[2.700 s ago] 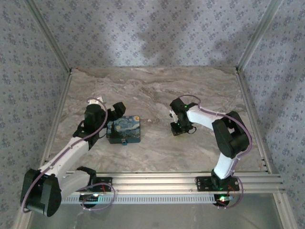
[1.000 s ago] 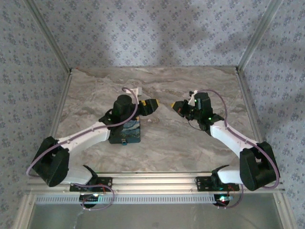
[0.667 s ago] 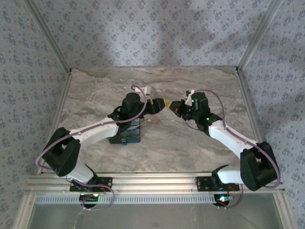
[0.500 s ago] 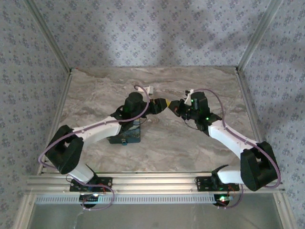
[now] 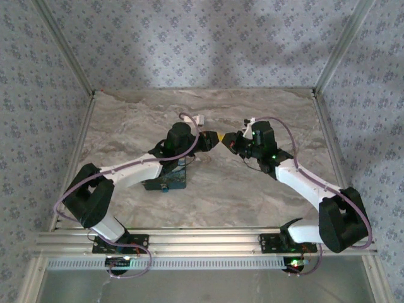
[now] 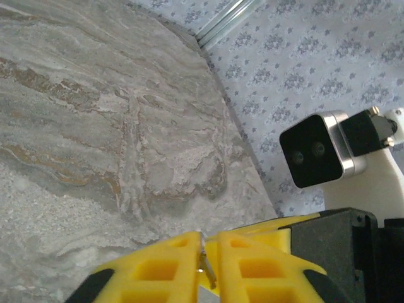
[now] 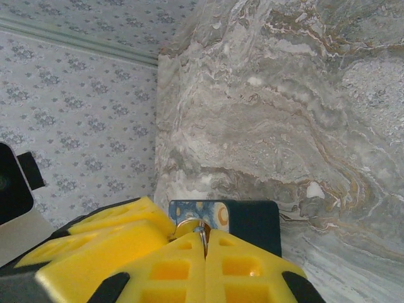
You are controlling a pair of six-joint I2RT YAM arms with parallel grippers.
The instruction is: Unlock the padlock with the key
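Above a marble counter (image 5: 252, 189), the yellow left fingers (image 6: 170, 268) and right fingers (image 7: 240, 268) meet tip to tip, a small metal key (image 6: 205, 265) between them. The tiny bluish padlock (image 5: 165, 187) sits at the near edge of the Starry Night box (image 5: 172, 181)

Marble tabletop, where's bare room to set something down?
Bare: far strip along the patterned back wall, and near middle between the flat blue painted box and the white right arm. Crowded centrally, where both arms' yellow fingers meet.
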